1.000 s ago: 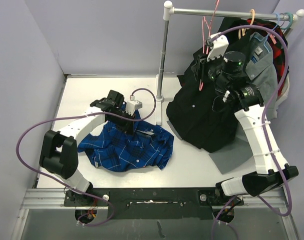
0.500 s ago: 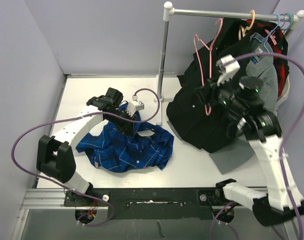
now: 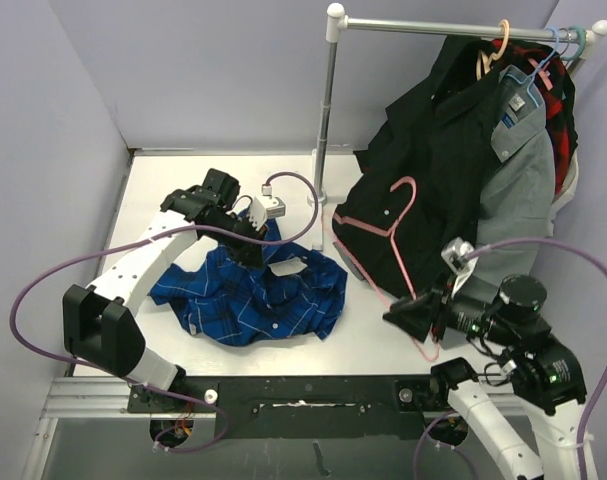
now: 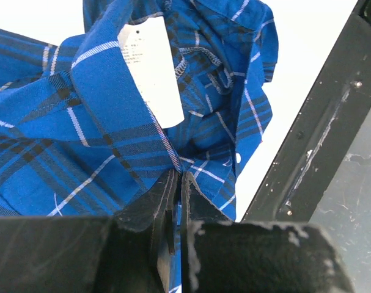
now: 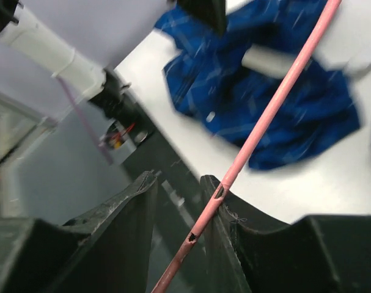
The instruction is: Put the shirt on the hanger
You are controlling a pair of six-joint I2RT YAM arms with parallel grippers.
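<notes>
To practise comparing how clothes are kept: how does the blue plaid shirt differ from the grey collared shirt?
The blue plaid shirt lies crumpled on the table; the grey shirt hangs from the rail. The blue plaid shirt has thin white lines; the grey shirt is plain. The left gripper pinches the blue plaid shirt; nothing grips the grey shirt. Both are collared shirts.

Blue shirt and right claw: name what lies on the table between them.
Top view: only bare white table separates the blue shirt from the right claw, which grips the pink hanger.
</notes>
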